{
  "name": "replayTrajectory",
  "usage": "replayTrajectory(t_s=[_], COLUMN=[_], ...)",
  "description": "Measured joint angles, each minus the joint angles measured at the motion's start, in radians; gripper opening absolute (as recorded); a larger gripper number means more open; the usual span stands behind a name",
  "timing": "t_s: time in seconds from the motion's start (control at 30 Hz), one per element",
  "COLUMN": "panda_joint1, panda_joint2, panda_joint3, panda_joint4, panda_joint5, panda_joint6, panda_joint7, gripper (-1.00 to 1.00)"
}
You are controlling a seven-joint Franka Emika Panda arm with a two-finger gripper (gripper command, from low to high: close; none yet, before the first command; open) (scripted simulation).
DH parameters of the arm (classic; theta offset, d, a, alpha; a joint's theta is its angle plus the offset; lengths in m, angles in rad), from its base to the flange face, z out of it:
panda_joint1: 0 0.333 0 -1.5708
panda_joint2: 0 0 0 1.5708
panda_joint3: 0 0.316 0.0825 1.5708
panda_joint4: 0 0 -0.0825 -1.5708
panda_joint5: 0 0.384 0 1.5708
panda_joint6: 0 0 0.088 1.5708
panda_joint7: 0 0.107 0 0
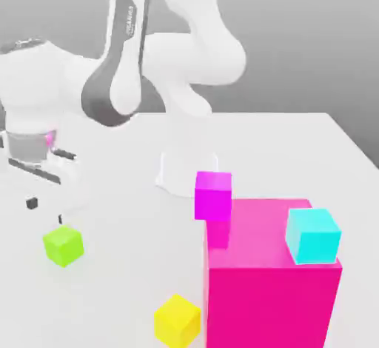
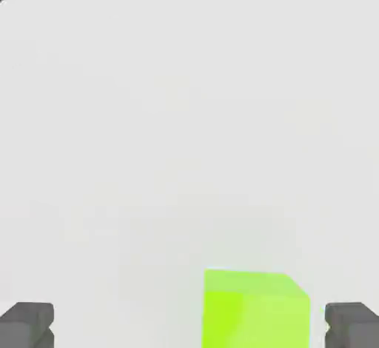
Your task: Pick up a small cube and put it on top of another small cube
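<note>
Gripper is standing fully open, holding nothing, hanging above the white surface. Lime-green cube is sitting alone near the exterior view's left, open room all round; in the hand view it is showing between the fingertips, nearer one. Exterior view is showing the magenta cube at the big pink block, with the cyan cube resting on that block and the yellow cube beside it.

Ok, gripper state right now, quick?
Gripper: open, holding nothing; the green cube sits on the table below its fingers, not gripped.
</note>
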Motion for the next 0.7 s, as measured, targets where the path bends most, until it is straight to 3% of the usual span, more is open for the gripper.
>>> replayTrajectory(t_s=[0.1,0.27,0.3,0.53,0.7], panda_joint1=[-0.036,-0.18,-0.206,-0.209,-0.118], panda_joint2=[0.087,0.225,0.241,0.241,0.119], panda_joint3=[0.056,0.236,0.265,0.267,0.139], panda_joint4=[0.009,0.037,0.04,0.04,0.013], panda_joint5=[0.092,0.244,0.252,0.25,0.097], panda_joint6=[0.064,0.169,0.183,0.182,0.092], panda_joint7=[-0.07,-0.184,-0.19,-0.189,-0.075], gripper=[0.0,0.0,-1.0,-1.0,-1.0])
